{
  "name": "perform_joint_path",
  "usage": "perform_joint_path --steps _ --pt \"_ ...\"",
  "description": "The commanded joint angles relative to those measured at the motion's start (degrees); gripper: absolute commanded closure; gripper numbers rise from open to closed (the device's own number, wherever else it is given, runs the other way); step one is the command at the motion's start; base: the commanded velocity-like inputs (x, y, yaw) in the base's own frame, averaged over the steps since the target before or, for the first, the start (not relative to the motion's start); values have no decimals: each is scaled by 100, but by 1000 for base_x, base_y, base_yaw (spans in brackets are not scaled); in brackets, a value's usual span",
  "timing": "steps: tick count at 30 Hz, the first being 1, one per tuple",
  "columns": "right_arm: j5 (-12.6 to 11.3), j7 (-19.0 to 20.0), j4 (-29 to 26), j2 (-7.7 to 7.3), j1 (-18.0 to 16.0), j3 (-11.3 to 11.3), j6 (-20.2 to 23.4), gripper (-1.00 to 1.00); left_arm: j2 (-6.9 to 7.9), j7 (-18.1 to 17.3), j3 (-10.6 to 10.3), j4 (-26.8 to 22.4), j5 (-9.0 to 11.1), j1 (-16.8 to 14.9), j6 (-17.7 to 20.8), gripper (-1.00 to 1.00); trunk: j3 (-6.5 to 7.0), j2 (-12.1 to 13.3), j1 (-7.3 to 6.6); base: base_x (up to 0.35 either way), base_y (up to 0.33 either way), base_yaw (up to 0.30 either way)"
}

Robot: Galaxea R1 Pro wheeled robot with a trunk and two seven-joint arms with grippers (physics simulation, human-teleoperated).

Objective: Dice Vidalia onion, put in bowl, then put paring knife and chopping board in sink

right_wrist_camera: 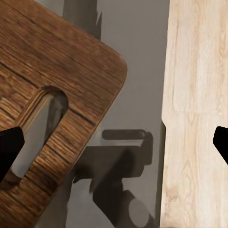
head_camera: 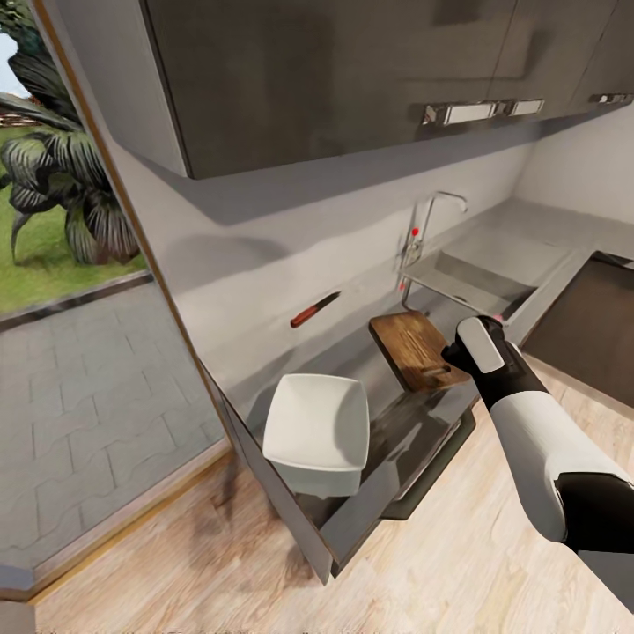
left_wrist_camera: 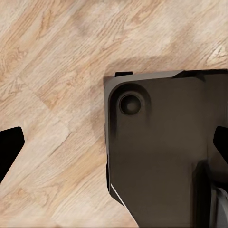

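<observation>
R gripper (right_wrist_camera: 114,142), fingers wide, hovers over chopping board (head_camera: 416,350) handle corner at desk (head_camera: 401,431) edge. Advise: descend square, straddle slot. L fingers wide, idle.

one chopping board (head_camera: 416,350) with a single handle slot, one bowl (head_camera: 319,430), and one paring knife (head_camera: 314,310). one sink (head_camera: 480,277) with one tap (head_camera: 431,220); two red dots show by the tap. one table (head_camera: 387,431) carries them. one robot arm (head_camera: 537,440) shows in the head view, ending in one pincer (head_camera: 471,345). in each wrist view two dark fingertips (right_wrist_camera: 9,147) show at the edges, four in all. one palm-like plant (head_camera: 62,167) stands outside. three cabinet handles (head_camera: 480,111) show overhead.
</observation>
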Motion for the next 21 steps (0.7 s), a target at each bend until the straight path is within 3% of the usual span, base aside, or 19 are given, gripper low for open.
perform_joint_path --steps 1,21 --pt "-37 -41 -6 -6 -4 24 38 -100 3 40 -33 -9 -2 3 -5 -100 -18 -10 3 0 0 0" --pt "-38 66 -6 6 -4 28 38 -100 3 40 -36 -11 -2 0 -5 -100 -201 -10 3 0 0 0"
